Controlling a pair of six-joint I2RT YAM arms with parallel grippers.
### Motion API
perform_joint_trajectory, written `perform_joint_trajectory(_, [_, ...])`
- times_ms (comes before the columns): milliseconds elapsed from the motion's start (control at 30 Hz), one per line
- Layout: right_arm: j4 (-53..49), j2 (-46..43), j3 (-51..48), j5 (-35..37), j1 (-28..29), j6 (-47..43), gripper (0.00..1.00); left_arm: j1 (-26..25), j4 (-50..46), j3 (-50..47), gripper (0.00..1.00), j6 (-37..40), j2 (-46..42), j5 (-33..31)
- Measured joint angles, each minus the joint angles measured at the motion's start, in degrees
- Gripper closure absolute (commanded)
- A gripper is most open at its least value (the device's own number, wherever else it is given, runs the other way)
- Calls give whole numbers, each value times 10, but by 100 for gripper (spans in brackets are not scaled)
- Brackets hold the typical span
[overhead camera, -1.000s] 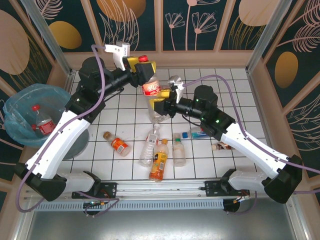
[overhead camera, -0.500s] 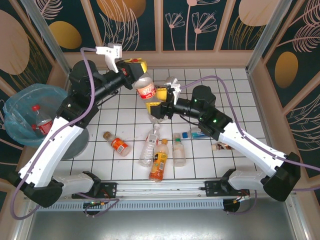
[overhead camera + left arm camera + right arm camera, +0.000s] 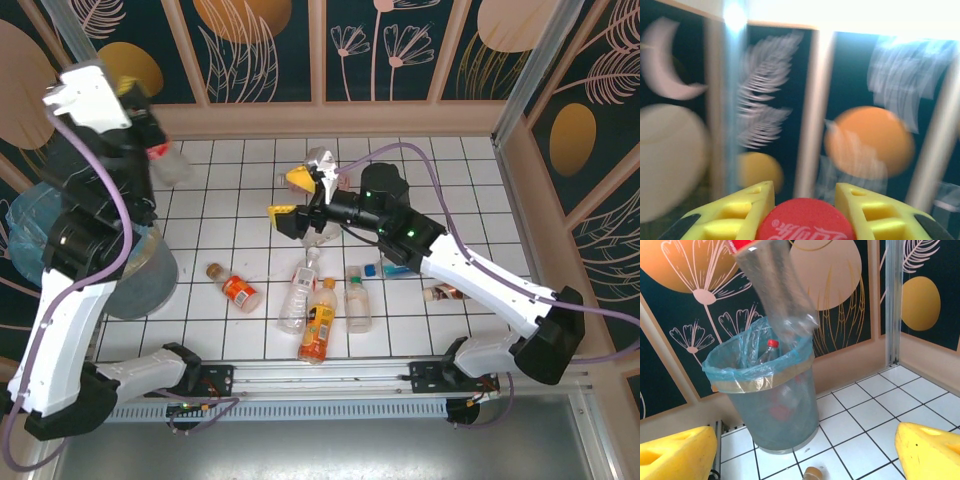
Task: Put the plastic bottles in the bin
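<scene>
Now | left claw (image 3: pixel 804 202) clenched on motion-blurred bottle (image 3: pixel 802 226), body cut off | right claw (image 3: pixel 291 197) released | bin (image 3: pixel 140 280) half-hidden behind left arm (image 3: pixel 70 290)

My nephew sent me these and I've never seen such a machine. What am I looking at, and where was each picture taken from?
Two robot arms are bolted to a white tiled table. The wide picture looks down from above. The other two come from a small camera on each wrist, so the yellow shapes at their lower edges are that arm's own fingers. The left gripper is shut on a red-capped plastic bottle, held high near the bin, which has a blue bag and another bottle inside. The right gripper is open and holds nothing. Several more bottles lie on the tiles.
</scene>
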Motion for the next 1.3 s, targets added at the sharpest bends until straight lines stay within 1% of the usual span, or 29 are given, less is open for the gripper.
perform_joint_trajectory(67, [-9,11,9,-5,3,-4,8,28,12,5,100,47,-4,-72])
perform_joint_trajectory(133, [-16,21,15,-12,5,-5,8,52,21,7,100,77,-9,-127])
perform_joint_trajectory(267, [-35,37,27,-30,12,-5,8,82,30,-30,100,97,-31,-186])
perform_joint_trajectory(367, [-51,52,42,-37,21,-5,8,112,22,-78,100,85,-53,-198])
perform_joint_trajectory(500, [-68,66,58,-35,44,-5,8,187,-33,-125,100,23,-63,-169])
perform_joint_trajectory(633, [-79,77,64,-29,75,-7,8,250,-62,-196,100,-30,-68,-113])
perform_joint_trajectory(733, [-92,90,74,-19,97,-12,8,284,-70,-255,100,-58,-69,-68])
perform_joint_trajectory(900, [-124,119,96,-1,122,-18,8,331,-66,-338,100,-97,-79,-1])
perform_joint_trajectory(1033, [-144,139,117,8,130,-25,8,367,-56,-403,100,-120,-89,44])
perform_joint_trajectory(1300, [-168,177,156,12,136,-31,8,415,-9,-489,100,-139,-101,88])
